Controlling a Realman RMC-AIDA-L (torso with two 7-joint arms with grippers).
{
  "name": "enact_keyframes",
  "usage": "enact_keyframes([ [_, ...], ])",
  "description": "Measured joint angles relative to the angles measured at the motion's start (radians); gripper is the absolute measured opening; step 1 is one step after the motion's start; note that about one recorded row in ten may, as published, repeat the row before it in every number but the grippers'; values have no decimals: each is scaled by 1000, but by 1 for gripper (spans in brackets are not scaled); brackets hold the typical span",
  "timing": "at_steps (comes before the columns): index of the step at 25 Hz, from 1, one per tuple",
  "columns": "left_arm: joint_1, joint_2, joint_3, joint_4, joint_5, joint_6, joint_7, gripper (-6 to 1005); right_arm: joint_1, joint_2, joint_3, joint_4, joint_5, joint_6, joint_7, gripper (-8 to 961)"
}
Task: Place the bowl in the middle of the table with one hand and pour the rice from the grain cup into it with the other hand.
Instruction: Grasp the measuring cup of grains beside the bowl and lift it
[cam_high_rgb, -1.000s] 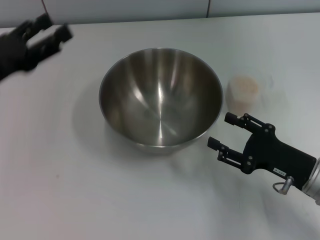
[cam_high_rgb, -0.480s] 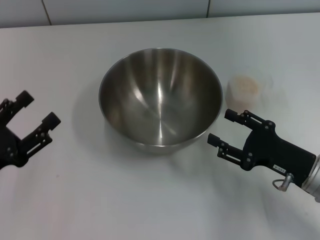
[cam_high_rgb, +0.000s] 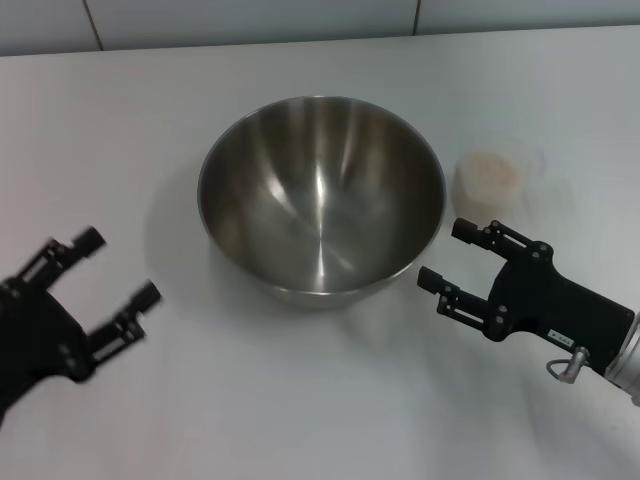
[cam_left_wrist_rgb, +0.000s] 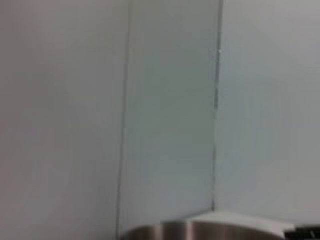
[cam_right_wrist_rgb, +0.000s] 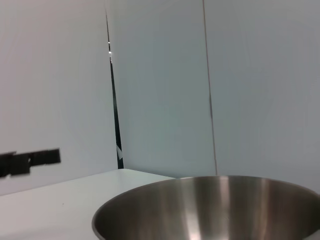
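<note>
A large round stainless-steel mixing bowl (cam_high_rgb: 321, 198) with a shiny brushed inside sits upright in the middle of the plain white bench (cam_high_rgb: 300, 400); its inside holds nothing. To the bowl's right, near its rim but apart from it, stands the small clear plastic grain cup (cam_high_rgb: 490, 180), upright, with a pale beige mass of rice (cam_high_rgb: 489, 170) inside.

The black right gripper (cam_high_rgb: 447, 256) hovers just beside the bowl's right front wall, in front of the cup. Its two slender fingers (cam_high_rgb: 455, 300) are spread apart and hold nothing; the farther fingertip lies close to the cup's base, though contact cannot be confirmed.

The black left gripper (cam_high_rgb: 118, 270) is to the bowl's left front, well apart from it, its fingers (cam_high_rgb: 128, 320) spread wide and empty.

The right wrist view shows the bowl's steel rim (cam_right_wrist_rgb: 210, 205) close up against the grey-white tiled wall (cam_right_wrist_rgb: 160, 85). The left wrist view catches only a sliver of the bowl's rim (cam_left_wrist_rgb: 200, 232).
</note>
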Motion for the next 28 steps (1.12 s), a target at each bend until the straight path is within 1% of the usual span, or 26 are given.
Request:
enact_keyframes([
  [4,7,-11,0,-2,83,-42,91,848,-5,0,5,0,0,0,0,736],
  [7,9,-11,0,-4,103,-59,100,847,-7,0,7,0,0,0,0,734],
  [14,21,-6,0,-5,119,-95,103,847,-22,1,17,4,0,3,0,731],
  [21,17,-6,0,-5,120,-90,97,847,-44,2,25,27,1,9,0,727],
  [23,15,-5,-1,-5,120,-88,93,847,-65,3,54,46,2,9,-3,726],
  [24,15,-4,-2,-5,120,-87,92,847,-97,4,110,74,2,10,-26,726],
  [25,15,-4,-4,-5,120,-86,91,847,-97,4,110,74,2,10,-26,725],
  [28,14,-4,-7,-5,120,-84,91,847,-164,5,242,140,2,21,-123,724],
])
